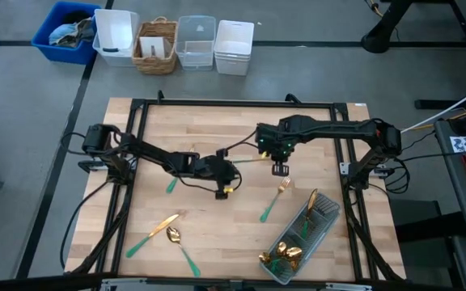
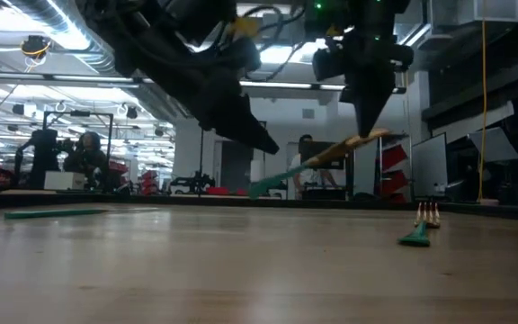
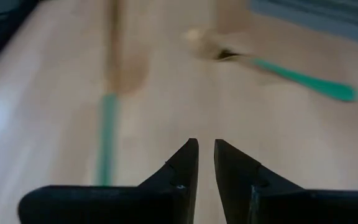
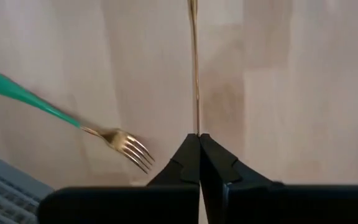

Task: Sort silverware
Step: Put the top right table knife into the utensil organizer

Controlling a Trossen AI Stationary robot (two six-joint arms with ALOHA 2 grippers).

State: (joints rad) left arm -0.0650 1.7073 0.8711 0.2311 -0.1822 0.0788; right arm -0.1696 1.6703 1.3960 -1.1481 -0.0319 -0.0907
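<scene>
My right gripper [image 1: 280, 168] hangs over the table's middle, shut on one piece of silverware [image 2: 317, 160] with a gold head and a teal handle [image 1: 247, 161]. My left gripper [image 1: 226, 186] is beside that handle's free end and touches nothing; only a narrow gap [image 3: 206, 163] shows between its fingers. A fork [image 1: 275, 200] lies flat on the wood near the right gripper. A knife [image 1: 156, 230], a spoon [image 1: 176, 240] and another teal-handled piece [image 1: 171, 186] lie toward the near left. More gold pieces sit in the grey tray [image 1: 324, 217]. My right gripper pinches the silverware piece between its two fingers at the gold end [image 4: 195, 121]. The fingers come from above, pointing down, and lie across the piece. It is lifted clear of the table and tilted, the teal handle end [image 2: 266, 186] lower, toward my left gripper.
Beyond the table's far edge stand a blue bin [image 1: 65, 31], a wicker basket [image 1: 155, 47] and white and clear containers [image 1: 235, 47]. A black frame [image 1: 233, 104] runs around the wooden top. The tray sits at the near right corner.
</scene>
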